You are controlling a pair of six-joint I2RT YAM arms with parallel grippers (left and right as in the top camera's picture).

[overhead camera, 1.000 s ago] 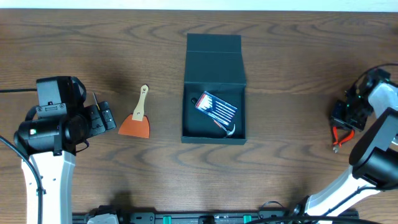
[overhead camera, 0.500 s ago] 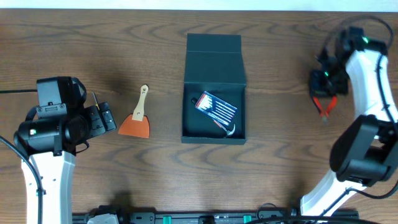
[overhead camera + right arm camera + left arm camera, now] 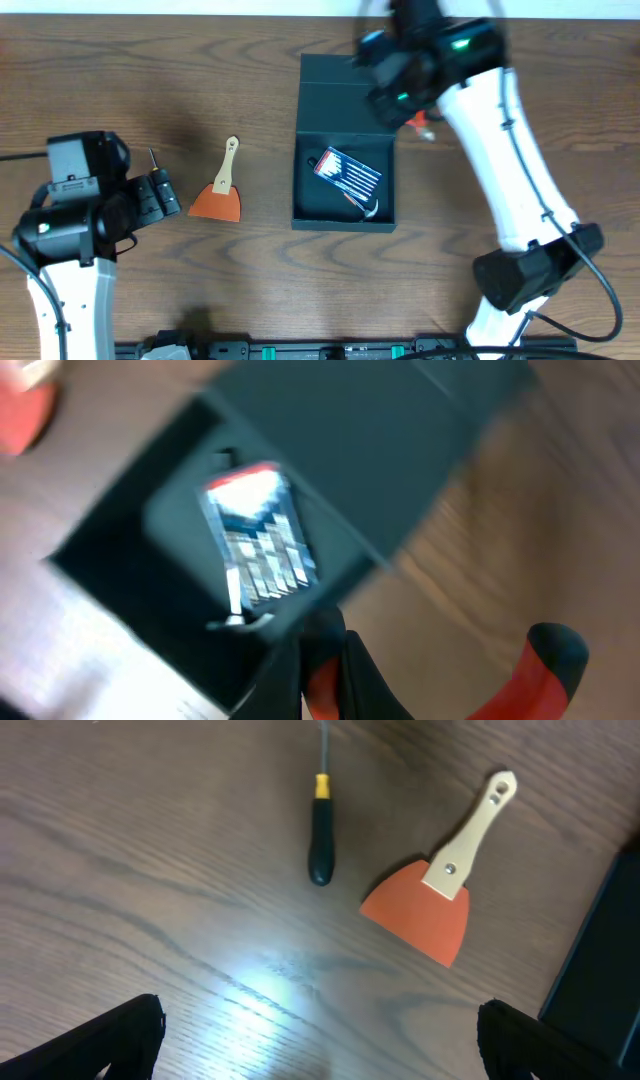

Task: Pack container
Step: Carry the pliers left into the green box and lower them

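Far left, the left gripper [image 3: 320,1040] hangs over bare table [image 3: 120,80] with its fingers spread wide and nothing between them. A screwdriver [image 3: 320,830] lies just ahead of it, and an orange scraper [image 3: 218,192] beyond that. Both are well apart from the container [image 3: 312,205].

The container sits mid-table, open, with its lid [image 3: 340,95] folded back flat on the far side, so box and lid together run lengthwise away from the robot. A striped packet [image 3: 349,173] already lies inside.

The right gripper [image 3: 412,112] is much the nearer one. It hovers at the lid's right edge, pinched on red-handled pliers [image 3: 535,670], though the blur hides the exact grip. From there the open well lies toward the robot and a little left — I'd say the drop needs that short shift first.
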